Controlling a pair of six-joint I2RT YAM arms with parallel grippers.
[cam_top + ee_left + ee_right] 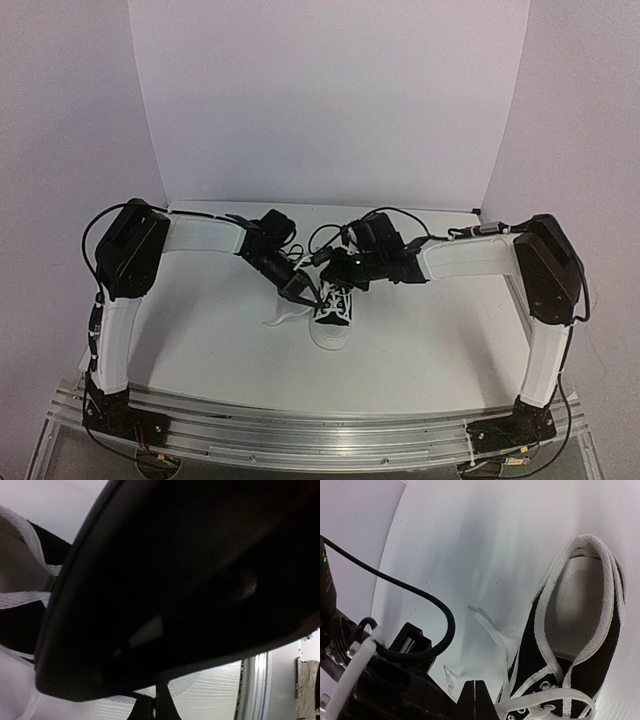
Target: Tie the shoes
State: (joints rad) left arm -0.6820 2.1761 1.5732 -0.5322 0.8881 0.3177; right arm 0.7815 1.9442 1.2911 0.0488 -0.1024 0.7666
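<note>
Robot arms at work on the black sneaker [331, 318], centre of the overhead view, on the white table [430, 340]. Approached from the left by the left gripper [304, 291] and from the upper right by the right gripper [338, 272], both low over the laces [334, 303]. Right fingertips [469, 707] pressed together at the bottom of the wrist view, with a lace strand starting right beside them; cannot tell whether it is pinched. Left tips [162, 711] apparently together too, at the bottom edge of a wrist view otherwise blocked by a dark blur. One loose lace end [282, 318] on the table, just left of the shoe.

Judged mid-knot, nothing tied yet. Best to draw the two strands apart evenly and low, keeping the loose end out from under the fingers and not dragging the light shoe sideways.

Lying toe cap [330, 338] toward the bottom edge and heel opening [582, 595] toward the top, with the long axis near vertical in the overhead frame.
</note>
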